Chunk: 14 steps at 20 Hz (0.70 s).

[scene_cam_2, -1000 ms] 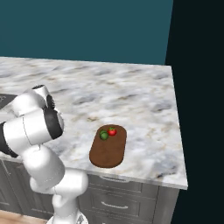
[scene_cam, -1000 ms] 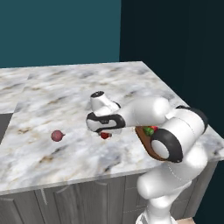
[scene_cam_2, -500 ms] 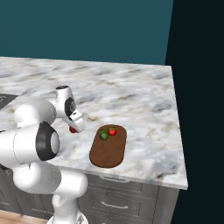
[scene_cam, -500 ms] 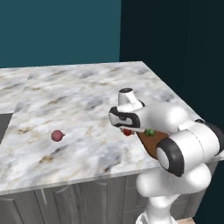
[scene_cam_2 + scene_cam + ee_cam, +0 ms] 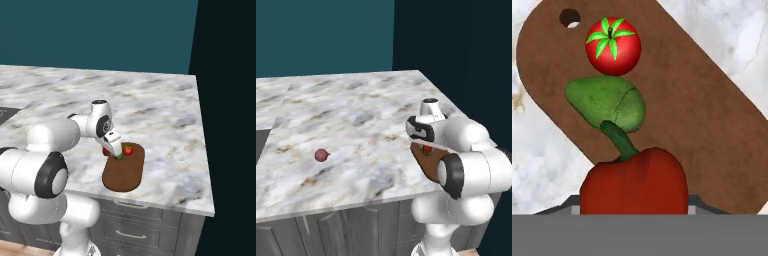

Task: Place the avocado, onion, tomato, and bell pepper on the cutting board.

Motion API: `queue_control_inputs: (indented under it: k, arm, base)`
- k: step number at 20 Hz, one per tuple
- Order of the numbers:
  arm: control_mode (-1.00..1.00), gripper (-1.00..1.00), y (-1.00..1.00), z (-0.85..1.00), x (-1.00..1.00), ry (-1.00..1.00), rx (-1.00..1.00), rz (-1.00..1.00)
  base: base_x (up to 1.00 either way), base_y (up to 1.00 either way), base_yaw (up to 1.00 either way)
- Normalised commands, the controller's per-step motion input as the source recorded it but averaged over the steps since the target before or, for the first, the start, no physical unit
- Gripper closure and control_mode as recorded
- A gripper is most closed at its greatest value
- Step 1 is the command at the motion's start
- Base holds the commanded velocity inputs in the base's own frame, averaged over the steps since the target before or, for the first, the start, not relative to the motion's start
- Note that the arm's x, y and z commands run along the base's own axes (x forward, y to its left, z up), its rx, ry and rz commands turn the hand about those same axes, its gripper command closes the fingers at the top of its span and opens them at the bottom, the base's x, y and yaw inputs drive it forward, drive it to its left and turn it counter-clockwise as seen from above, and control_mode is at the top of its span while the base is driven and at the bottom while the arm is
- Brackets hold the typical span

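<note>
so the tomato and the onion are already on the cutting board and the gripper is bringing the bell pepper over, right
Not quite: it is the avocado, not the onion, that lies on the cutting board beside the tomato, as the hand view shows. The onion sits alone on the counter in the left base view. The gripper does hold the bell pepper over the board's edge.

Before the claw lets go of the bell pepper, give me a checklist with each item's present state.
1. Bell pepper in the claw: ok, it sits right at the camera above the board.
2. Pepper over the cutting board: ok, near its edge.
3. Free spot to drop: ok, bare wood beside the avocado.
4. Tomato already on the board: ok.
5. Onion on the board: not ok, it lies on the counter, far off.
6. Release height above the wood: cannot tell.
</note>
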Motion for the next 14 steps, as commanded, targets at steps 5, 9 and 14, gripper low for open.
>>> queue_control_inputs:
  k: [5, 9, 14]
  arm:
    - [-1.0, 1.0, -0.8, 0.0, -0.08, -0.02, 0.06, -0.05]
    - [-1.0, 1.0, -0.43, -0.02, 0.22, -0.01, 0.02, 0.0]
    - [-1.0, 1.0, -0.29, -0.22, 0.46, 0.0, -0.01, 0.01]
  base:
    - [0.0, 0.0, 0.0]
    - [0.0, 0.0, 0.0]
    - [0.0, 0.0, 0.0]
